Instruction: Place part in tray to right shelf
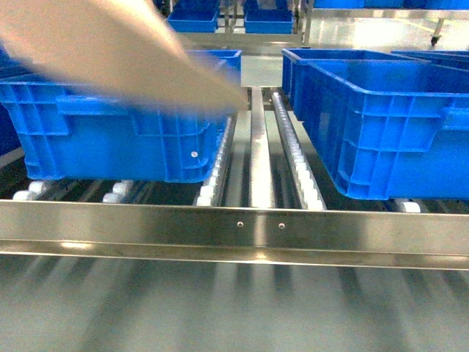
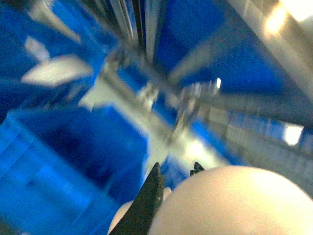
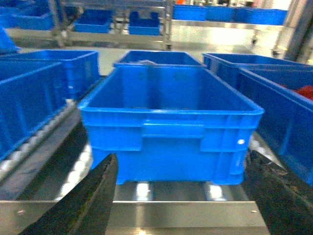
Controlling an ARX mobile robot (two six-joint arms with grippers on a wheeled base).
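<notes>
Steel rollers of the right shelf [image 1: 256, 158] carry blue crates [image 1: 110, 132] — the cream part [image 1: 110, 55], blurred, slants over the left crate in the left end effector [image 2: 176, 171], grip unclear — right end effector [image 3: 181, 196] spread wide, empty.

left gripper [image 2: 173, 183]: black, thin tapered fingers, blurred | right gripper [image 3: 188, 196]: dark, seemingly rough-textured broad fingers

Distant racks [image 3: 117, 19] stand beyond a pale floor [image 3: 210, 35]
</notes>
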